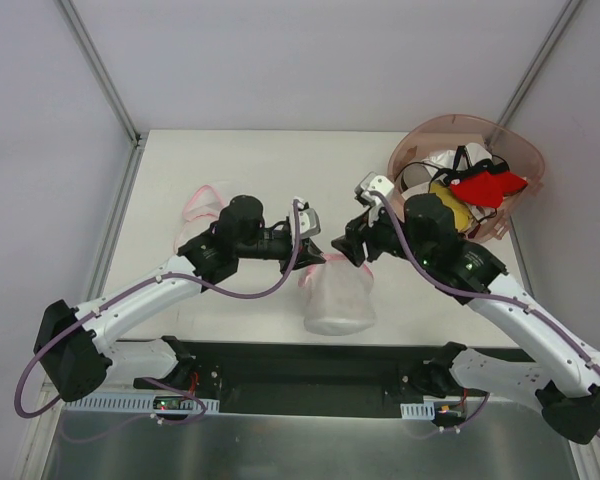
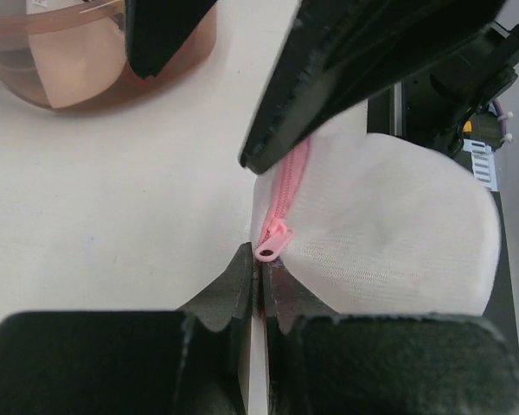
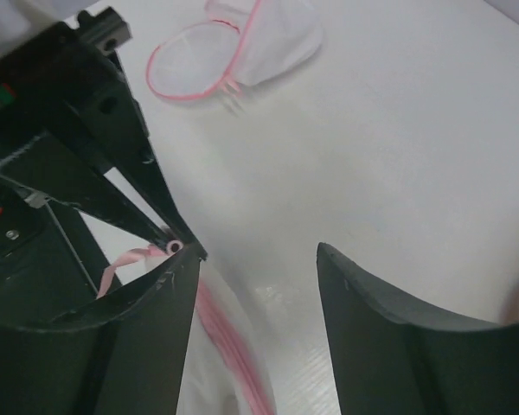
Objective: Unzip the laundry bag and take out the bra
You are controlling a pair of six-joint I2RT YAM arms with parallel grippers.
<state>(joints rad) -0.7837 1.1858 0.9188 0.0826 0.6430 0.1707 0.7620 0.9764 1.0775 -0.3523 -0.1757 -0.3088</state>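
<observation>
The laundry bag (image 1: pixel 338 296), a white mesh pouch with a pink zipper (image 2: pixel 287 186), hangs from my left gripper over the near middle of the table. My left gripper (image 2: pixel 261 259) is shut on the pouch's pink zipper edge. The pink zipper pull (image 2: pixel 273 241) sits just past its tips. It also shows in the top view (image 1: pixel 315 238). My right gripper (image 3: pixel 258 252) is open and straddles the zipper line from the other side, its left finger close to the pull (image 3: pixel 173 247). It also shows in the top view (image 1: pixel 344 247). The bra is hidden inside the pouch, which looks full and white.
A second mesh pouch (image 1: pixel 202 205) with a pink rim lies open at the left of the table, also in the right wrist view (image 3: pixel 233 52). A pinkish translucent basket (image 1: pixel 500 145) at the back right holds red, yellow and white garments. The black base rail (image 1: pixel 300 370) runs along the near edge.
</observation>
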